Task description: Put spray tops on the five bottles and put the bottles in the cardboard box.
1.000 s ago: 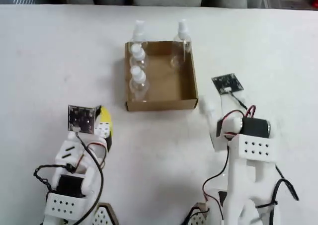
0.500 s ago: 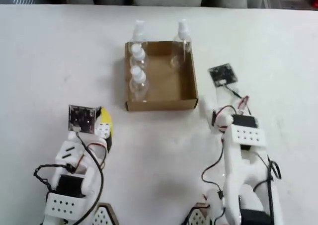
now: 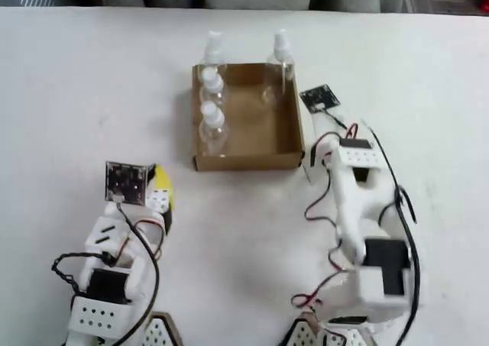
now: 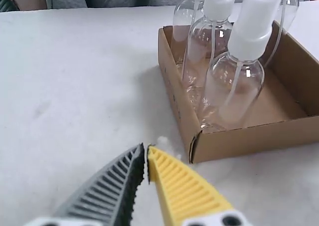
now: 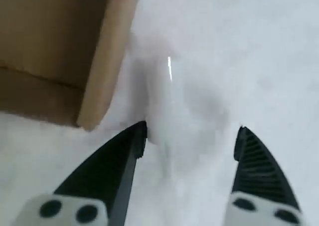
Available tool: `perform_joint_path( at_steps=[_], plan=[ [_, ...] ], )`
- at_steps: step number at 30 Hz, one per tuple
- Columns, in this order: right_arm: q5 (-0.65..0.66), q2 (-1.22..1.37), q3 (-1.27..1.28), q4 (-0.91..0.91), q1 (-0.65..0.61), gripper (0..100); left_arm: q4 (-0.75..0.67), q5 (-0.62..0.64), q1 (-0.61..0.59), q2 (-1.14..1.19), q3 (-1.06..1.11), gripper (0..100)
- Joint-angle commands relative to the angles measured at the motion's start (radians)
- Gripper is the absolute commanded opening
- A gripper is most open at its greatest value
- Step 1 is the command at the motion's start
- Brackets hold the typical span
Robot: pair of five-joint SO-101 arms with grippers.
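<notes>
Right wrist view: pale object between fingers of right gripper blurred; bottle or spray top, cannot tell. Edge cuts cardboard box, one corner seen. High view: right gripper's fingertips hidden under right arm beside box; base of left arm cut at lower edge. Left wrist view: nearest bottle cap cut at upper edge; rear bottle partly hidden behind front ones, top cut off.

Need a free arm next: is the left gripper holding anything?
No, the left gripper is shut, its grey and yellow sides pressed together with nothing between them.
</notes>
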Motion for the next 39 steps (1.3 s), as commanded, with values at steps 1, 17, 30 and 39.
perform_joint_path(
  at_steps=[1, 17, 30, 39],
  plan=[
    [0.003, 0.07, -0.095, -0.016, -0.008, 26.5, 0.002, -0.009, -0.008, -0.013, -0.003, 2],
    [0.002, 0.005, -0.16, -0.012, 0.025, 2.4, 0.002, -0.077, -0.008, -0.013, -0.003, 2],
    [-0.373, -0.441, -0.16, 0.524, -0.004, 1.8, 0.002, -0.078, -0.008, -0.013, -0.003, 2],
    [-0.704, -0.506, -0.157, 0.742, -0.271, 1.8, 0.002, -0.078, -0.008, -0.013, -0.003, 2]
  ],
)
